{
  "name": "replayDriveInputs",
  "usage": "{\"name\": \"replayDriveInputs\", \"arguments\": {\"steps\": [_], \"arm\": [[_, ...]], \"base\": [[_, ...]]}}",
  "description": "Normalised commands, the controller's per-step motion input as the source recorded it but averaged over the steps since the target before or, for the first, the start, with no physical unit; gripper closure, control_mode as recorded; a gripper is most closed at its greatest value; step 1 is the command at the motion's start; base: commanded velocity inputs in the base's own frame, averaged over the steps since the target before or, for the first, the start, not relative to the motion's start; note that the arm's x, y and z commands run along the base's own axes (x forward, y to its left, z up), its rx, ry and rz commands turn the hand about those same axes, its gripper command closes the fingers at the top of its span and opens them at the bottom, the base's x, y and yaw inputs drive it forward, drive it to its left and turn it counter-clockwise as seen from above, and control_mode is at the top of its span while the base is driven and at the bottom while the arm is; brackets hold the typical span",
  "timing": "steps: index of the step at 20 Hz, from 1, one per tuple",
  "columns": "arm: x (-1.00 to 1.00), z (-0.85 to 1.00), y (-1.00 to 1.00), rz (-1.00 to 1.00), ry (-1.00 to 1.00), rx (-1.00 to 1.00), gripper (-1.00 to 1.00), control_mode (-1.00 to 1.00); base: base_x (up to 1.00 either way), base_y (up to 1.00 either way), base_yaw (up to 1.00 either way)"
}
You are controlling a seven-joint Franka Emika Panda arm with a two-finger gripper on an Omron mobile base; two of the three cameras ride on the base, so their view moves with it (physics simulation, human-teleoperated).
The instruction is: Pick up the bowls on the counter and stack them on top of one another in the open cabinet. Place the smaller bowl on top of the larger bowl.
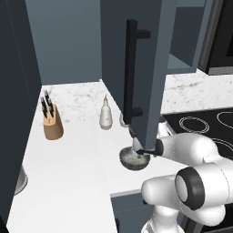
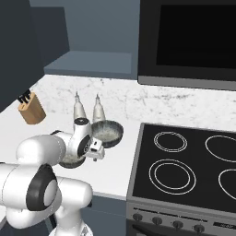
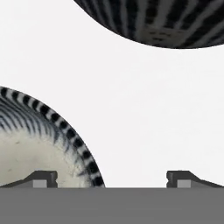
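- Hanging open over the bench (image 1: 68,173), the slate-blue cabinet (image 1: 157,68) door shows its long black vertical bar handle (image 1: 131,73) in the left base view, and it hides part of the arm's wrist there.
- The white marble-speckled bench runs from the knife corner across to the black glass stove top (image 2: 184,161), which lies on its right in the right base view, with a dark microwave (image 2: 189,39) above it.
- The white arm (image 2: 46,156) reaches forward and down over the bench's front part, its hand pointing at the surface.
- The larger bowl (image 2: 109,132) sits upright on the bench just left of the stove top, close in front of the two dispensers; in the hand view its ribbed dark outside (image 3: 162,22) fills the top edge.
- The smaller bowl (image 1: 134,158) rests on the bench nearer the front edge, right under the hand; its pale speckled inside and striped rim (image 3: 39,140) take the lower left of the hand view.
- A wooden knife block (image 1: 53,122) stands well apart at the back left.
- Two white bottle-shaped dispensers (image 2: 79,109) stand side by side near the back wall.
- The fingers (image 3: 43,178) are spread wide apart and hold nothing; one tip hangs over the smaller bowl's inside, the other over bare bench beside its rim.
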Motion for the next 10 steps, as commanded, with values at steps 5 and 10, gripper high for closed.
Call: {"name": "replayDriveInputs", "arguments": {"steps": [5,10], "arm": [[0.11,-0.2,0.0,0.0,-0.01,0.07,1.0,-1.0],[0.0,0.0,0.0,0.0,0.0,0.0,1.0,-1.0]], "base": [[0.0,0.0,0.0],[0.0,0.0,0.0]]}}
